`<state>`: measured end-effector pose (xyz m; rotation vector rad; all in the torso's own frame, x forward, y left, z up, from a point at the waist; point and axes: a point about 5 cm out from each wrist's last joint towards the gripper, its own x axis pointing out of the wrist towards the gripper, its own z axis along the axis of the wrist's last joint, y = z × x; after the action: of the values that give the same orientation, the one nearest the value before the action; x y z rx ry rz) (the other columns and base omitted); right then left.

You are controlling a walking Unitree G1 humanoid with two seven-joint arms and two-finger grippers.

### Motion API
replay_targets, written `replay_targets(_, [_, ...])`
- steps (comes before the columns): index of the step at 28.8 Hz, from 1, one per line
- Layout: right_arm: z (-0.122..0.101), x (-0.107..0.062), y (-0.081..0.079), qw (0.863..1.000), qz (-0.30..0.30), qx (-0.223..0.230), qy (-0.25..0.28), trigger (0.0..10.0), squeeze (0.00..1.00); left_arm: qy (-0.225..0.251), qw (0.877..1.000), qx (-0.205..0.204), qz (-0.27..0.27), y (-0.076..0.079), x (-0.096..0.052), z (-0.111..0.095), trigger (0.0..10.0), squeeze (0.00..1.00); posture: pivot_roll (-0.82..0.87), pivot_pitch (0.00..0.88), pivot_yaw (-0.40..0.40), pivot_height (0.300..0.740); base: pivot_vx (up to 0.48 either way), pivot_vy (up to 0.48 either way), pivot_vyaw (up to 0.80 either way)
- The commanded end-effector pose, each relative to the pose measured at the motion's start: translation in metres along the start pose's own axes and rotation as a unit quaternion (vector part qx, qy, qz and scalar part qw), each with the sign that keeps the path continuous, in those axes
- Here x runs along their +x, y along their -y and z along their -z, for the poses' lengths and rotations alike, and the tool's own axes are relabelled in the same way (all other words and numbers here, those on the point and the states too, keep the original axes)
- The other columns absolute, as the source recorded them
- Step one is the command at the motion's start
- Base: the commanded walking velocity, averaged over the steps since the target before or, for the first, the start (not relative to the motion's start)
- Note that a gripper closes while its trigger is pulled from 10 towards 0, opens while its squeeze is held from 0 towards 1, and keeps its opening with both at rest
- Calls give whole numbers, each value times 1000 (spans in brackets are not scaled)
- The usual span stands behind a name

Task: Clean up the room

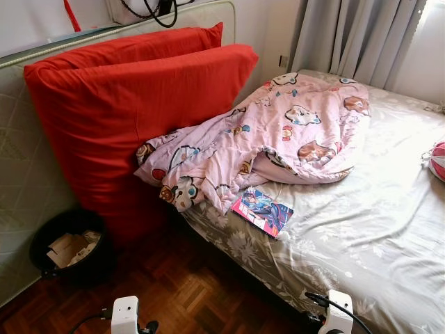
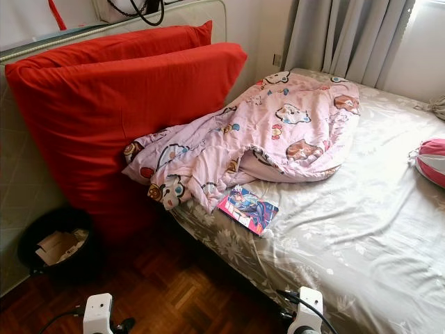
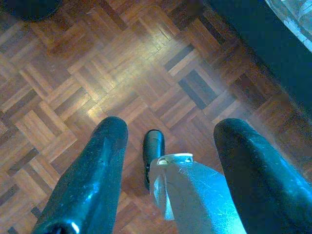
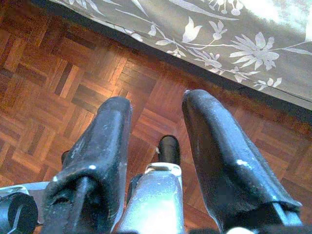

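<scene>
Left eye view: a bed (image 1: 389,229) with a grey flowered sheet takes up the right half of the frame. A crumpled pink quilt (image 1: 278,139) printed with cartoon animals lies across its upper middle part, one corner hanging over the near edge. Just below the quilt, centre of the frame, a colourful magazine (image 1: 262,211) lies flat on the sheet near the bed's edge. Two large red cushions (image 1: 132,111) stand upright at the upper left, leaning on a pale mattress (image 1: 21,181) set against the wall. At the lower left a black bin (image 1: 69,247) holding cardboard scraps stands on the parquet floor (image 1: 188,292). Grey curtains (image 1: 361,35) hang at the top right, and a pink-and-white object (image 1: 438,160) sits at the right edge; what it is cannot be told.

Right eye view: the same scene, with the tops of both wrists low at the bottom edge.

Left wrist view: the left gripper (image 3: 168,146) hangs over bare parquet, its two black fingers spread wide, holding nothing.

Right wrist view: the right gripper (image 4: 156,117) hangs over parquet beside the sheet's flowered hem, fingers apart and empty
</scene>
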<state>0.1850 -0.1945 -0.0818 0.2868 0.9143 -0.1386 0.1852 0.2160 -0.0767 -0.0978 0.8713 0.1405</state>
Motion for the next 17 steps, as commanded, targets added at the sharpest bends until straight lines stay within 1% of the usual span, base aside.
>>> replay_targets(1, [-2, 0, 0, 1000, 3, 7, 3, 10000, 0, -2, 1000, -3, -3, -2, 0, 0, 10000, 0, 95, 0, -5, 740, 0, 480, 0])
replay_targets(7, [-2, 1, 0, 1000, 3, 10, -1, 10000, 0, -2, 1000, 0, -4, -2, 0, -1, 10000, 0, 95, 0, -5, 740, 0, 480, 0])
replay_targets(9, [-2, 1, 0, 1000, 2, 8, -4, 10000, 0, -2, 1000, 5, -4, -2, 0, -1, 10000, 0, 97, 0, -5, 740, 0, 247, -788])
replay_targets(16, [-2, 1, -1, 1000, -2, 7, -5, 10000, 0, -1, 1000, 2, -5, -2, 0, -1, 10000, 0, 96, 0, -4, 740, 0, 0, -779])
replay_targets(17, [-2, 1, 0, 1000, -2, 3, -7, 10000, 0, -2, 1000, -3, -7, -2, 0, -1, 10000, 0, 95, 0, -6, 740, 0, 480, -769])
